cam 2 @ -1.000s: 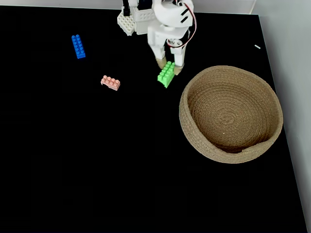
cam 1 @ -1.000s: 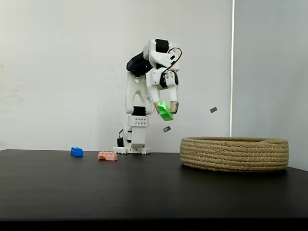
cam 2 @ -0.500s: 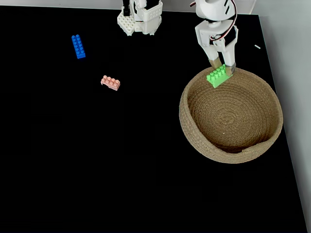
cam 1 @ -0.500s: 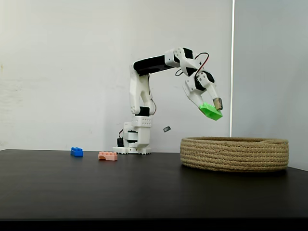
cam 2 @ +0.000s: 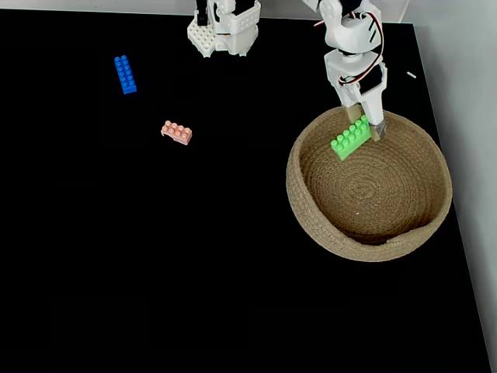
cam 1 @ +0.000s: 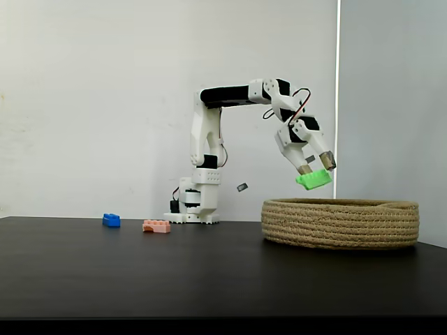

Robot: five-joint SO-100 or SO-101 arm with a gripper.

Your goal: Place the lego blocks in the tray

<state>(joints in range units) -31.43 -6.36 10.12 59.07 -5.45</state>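
My gripper [cam 1: 316, 169] hangs above the far part of the tray, a coiled tan rope basket [cam 1: 340, 223]. It is opening around the green lego block [cam 1: 313, 180], which sits at the very tips of its fingers. From above, the gripper [cam 2: 368, 127] and the green block [cam 2: 350, 137] are inside the tray's [cam 2: 311, 217] far rim, over the sloping inner wall. The blue lego block [cam 2: 124, 74] lies at the far left of the black table, and the salmon-pink one [cam 2: 177, 132] lies nearer the middle. Both also appear in the side-on fixed view: the blue block [cam 1: 111, 220] and the pink block [cam 1: 156, 226].
The arm's white base [cam 2: 225, 31] stands at the table's far edge. The black tabletop [cam 2: 155, 256] ends near the tray on the right, where a pale wall begins. A small dark tag [cam 1: 242, 187] hangs behind the arm.
The arm has swung right from near its base, carrying the green block over the tray's rim. It then reached further in and lowered the block toward the basket.
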